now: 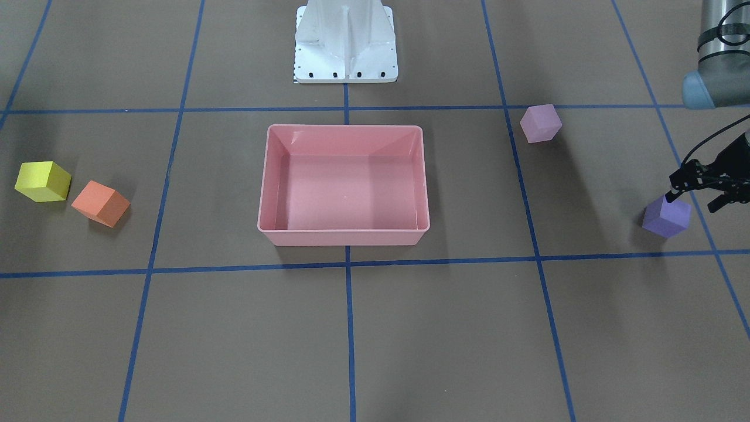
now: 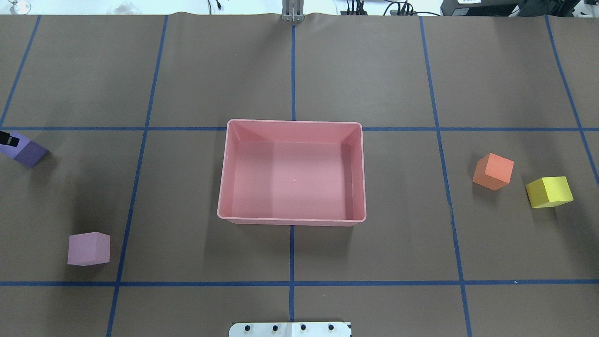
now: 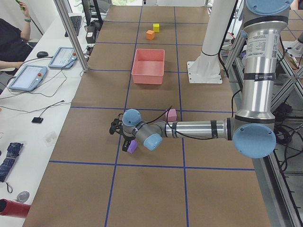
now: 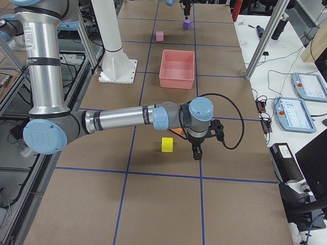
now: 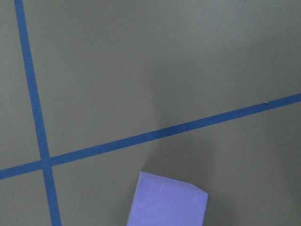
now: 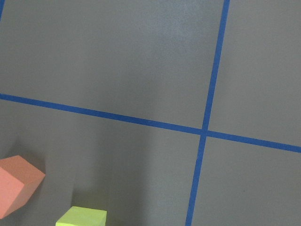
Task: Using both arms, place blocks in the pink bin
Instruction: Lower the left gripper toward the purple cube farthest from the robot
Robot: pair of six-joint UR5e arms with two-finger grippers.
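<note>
The pink bin [image 1: 344, 236] [image 2: 290, 220] stands empty at the table's middle. The purple block [image 1: 666, 215] [image 2: 28, 152] [image 5: 167, 200] lies far out on my left side. My left gripper [image 1: 695, 201] [image 2: 7, 139] hovers just over it, open, with one fingertip [image 1: 674, 194] at the block's top edge. The light pink block [image 1: 540, 123] [image 2: 89, 248] lies nearer my base on the same side. The orange block [image 1: 101, 203] [image 2: 493, 171] [image 6: 16, 186] and yellow block [image 1: 42, 181] [image 2: 549, 192] [image 6: 82, 216] lie side by side on my right. My right gripper [image 4: 196, 150] hangs beside the yellow block [image 4: 167, 144], open.
The white arm base [image 1: 345, 47] [image 2: 290, 329] stands behind the bin. Blue tape lines [image 2: 292, 283] grid the brown table. A side desk with tablets [image 3: 28, 75] and a seated person runs along the far side.
</note>
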